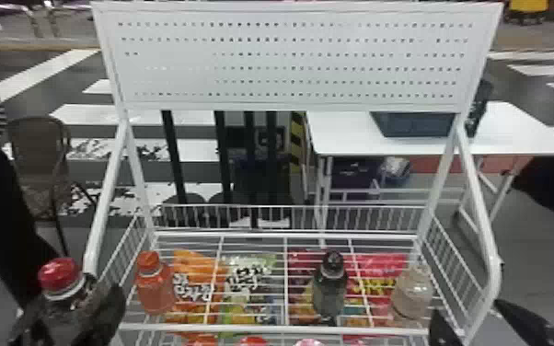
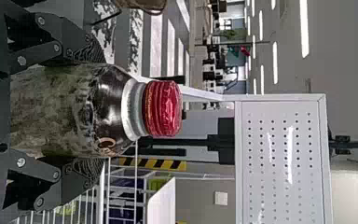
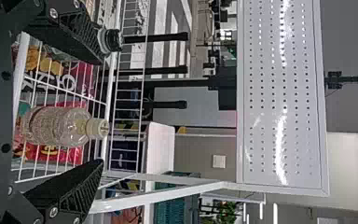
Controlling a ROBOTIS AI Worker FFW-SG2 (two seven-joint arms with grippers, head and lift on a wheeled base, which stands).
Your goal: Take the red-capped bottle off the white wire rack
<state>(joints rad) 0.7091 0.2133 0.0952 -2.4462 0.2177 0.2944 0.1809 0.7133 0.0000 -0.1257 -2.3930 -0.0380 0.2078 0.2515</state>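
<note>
Head view: dark bottle with red cap (image 1: 60, 276) stood near upright in left gripper (image 1: 66, 306), near side, just left of white wire rack (image 1: 267, 328). Coming move, judged: leftward, away from rack; right arm farther.

Left wrist view: black fingers flanked bottle's body, snug.

Right wrist view: right gripper (image 3: 102, 112) wide, clear pale-capped bottle (image 3: 58, 126) beyond.

There are more than four bottles, among them one red-capped bottle (image 1: 60, 280), one orange bottle (image 1: 154, 292), one dark-capped bottle (image 1: 330, 290) and one clear bottle (image 1: 412, 294). There are at least four snack bags (image 1: 198, 290), one white wire rack (image 1: 271, 328), one left gripper (image 1: 66, 313) and one right gripper (image 1: 469, 312).
</note>
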